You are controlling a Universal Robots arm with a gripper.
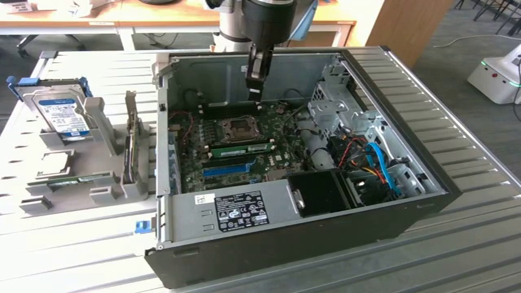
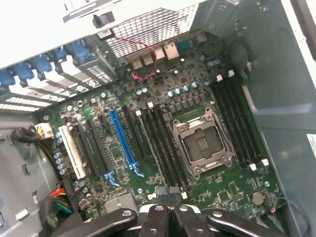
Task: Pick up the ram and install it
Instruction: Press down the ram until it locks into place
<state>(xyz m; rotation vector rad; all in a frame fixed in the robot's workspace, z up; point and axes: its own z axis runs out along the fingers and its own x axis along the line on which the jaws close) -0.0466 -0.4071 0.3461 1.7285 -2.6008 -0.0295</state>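
Now: open computer case (image 1: 391, 201) on table, motherboard (image 2: 163, 163) inside. Gripper (image 1: 255, 91) above motherboard near CPU socket (image 2: 202, 145), fingers pressed together, nothing visibly held. Ram (image 1: 241, 147) apparently seated in slot just below socket in exterior view, though hard to confirm.

The ram (image 1: 244, 148), a long, narrow green circuit-board stick with small dark chips along its face, is standing on its long edge on the motherboard, just beside the square processor socket (image 1: 241, 128), on the socket's side nearer the exterior view's camera. It is running parallel to that edge of the socket and sitting upright, looking level from end to end. Nothing is touching it. A second green stick (image 1: 77, 180) of similar shape is lying low, well apart from the socket, toward the exterior view's left.
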